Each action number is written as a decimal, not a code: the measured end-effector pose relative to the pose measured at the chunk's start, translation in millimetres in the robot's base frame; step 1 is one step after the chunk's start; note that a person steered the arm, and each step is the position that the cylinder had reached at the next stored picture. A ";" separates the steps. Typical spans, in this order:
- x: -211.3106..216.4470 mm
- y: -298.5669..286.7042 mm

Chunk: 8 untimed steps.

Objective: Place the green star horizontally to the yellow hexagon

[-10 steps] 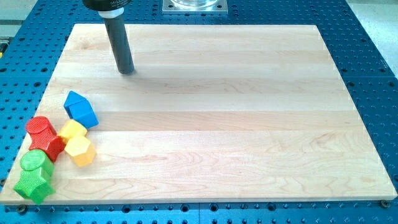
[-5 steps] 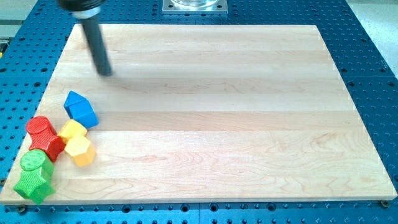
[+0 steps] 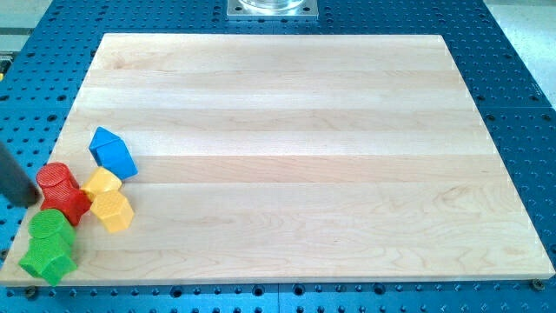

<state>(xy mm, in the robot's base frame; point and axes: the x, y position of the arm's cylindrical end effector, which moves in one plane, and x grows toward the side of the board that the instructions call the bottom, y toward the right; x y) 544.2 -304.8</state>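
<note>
Rod (image 3: 16, 181) cut off by the view's left edge, only a dark stub shows beside the red block (image 3: 62, 192); can't tell exactly where my tip (image 3: 33, 202) ends. Green star (image 3: 43, 258) partly overlaps the green block (image 3: 49, 226) behind it, whose shape is unclear. Two yellow blocks (image 3: 109, 199) touch, seam hard to read. Metal plate (image 3: 272, 8) clipped at the view's top.

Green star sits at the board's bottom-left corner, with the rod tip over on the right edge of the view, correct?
Not quite. The camera view shows my tip at the view's left edge, beside the red block, not on the right. The green star is indeed at the bottom-left corner of the board.
</note>
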 end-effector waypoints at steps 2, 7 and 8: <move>73.7 4.4; 56.4 54.1; 56.2 54.1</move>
<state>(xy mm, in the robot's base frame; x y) 600.4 -250.8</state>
